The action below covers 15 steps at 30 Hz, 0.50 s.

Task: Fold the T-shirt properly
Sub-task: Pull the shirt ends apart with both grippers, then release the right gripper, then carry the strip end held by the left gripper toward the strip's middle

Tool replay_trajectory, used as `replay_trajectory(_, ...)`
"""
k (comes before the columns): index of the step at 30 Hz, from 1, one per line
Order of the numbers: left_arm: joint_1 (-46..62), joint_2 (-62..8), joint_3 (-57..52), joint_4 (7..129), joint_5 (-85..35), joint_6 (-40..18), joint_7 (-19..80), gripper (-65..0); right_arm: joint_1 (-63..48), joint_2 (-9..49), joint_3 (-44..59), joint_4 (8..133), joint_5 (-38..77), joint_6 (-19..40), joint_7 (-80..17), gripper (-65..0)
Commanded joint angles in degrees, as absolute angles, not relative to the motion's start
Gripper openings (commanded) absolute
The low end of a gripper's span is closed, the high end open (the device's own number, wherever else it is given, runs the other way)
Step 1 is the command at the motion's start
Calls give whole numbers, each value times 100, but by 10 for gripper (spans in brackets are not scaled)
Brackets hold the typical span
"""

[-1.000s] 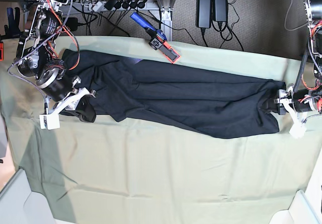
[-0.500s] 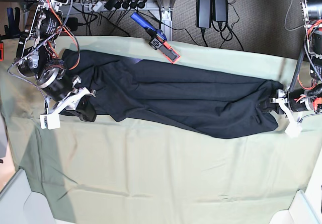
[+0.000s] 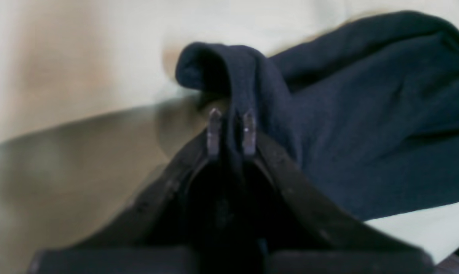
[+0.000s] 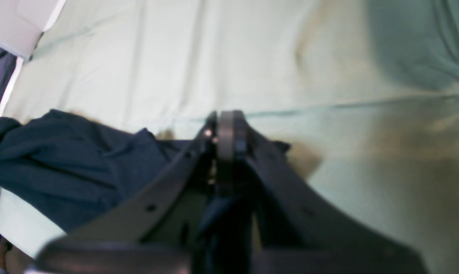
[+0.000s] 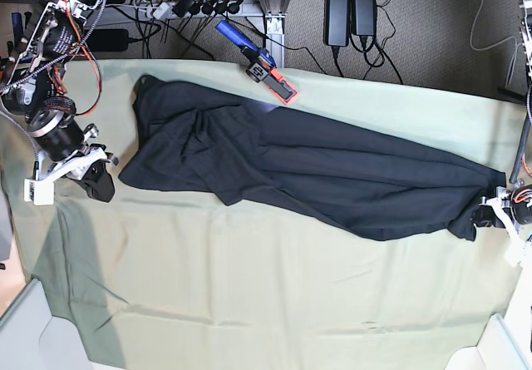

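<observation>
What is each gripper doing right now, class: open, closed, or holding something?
Left gripper: closed on a fold of the T-shirt.
Right gripper: closed but empty, near the T-shirt's other end.

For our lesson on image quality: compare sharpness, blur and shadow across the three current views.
Base view: sharp overall; the T-shirt and cloth show crisp creases, with a soft shadow at lower left. Left wrist view: soft; the left gripper, shut on shirt fabric, is fairly clear, while the cloth behind is smeared and shadowed. Right wrist view: blurred, with a dark, unfocused right gripper and murky shadow at right.
</observation>
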<state>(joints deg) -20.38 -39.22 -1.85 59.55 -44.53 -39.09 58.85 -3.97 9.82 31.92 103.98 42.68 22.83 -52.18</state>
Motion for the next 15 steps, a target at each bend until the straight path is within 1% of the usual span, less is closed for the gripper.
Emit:
replay_trajectory(1,-2222,-4066,-226,6025,-4442,-4000,5721,-650,-336,1046,3225,10506,4397,2724,-5124,-650)
replay_trajectory(4,-2239,-4064,-226,6025,-4397,-4000,5747,-650,-336,1046,3225,10506,4397,2724,-5124,-650)
replay_trajectory(7,-2239,-4064,-226,6031,-4552,-4000,6040,-650,-336,1044,3225,10506,4397,2724,-5124,-650)
replay_trajectory(9,-2237,-4064,-226,6104,-5026,-4000,6453,-650,-336,1044,3225,10506,4397,2724,-5124,-650)
replay_trajectory(12,-2161,-4047,-226,6508,-6276,-4000,7175,-650,-336,1044,3225,10506,4392,2727,-5122,-650)
replay_trajectory(15,-1981,-3911,-226,7299,-6578,-4000,7376,-650,-336,1044,3225,10506,4394,2724,-5120,-650)
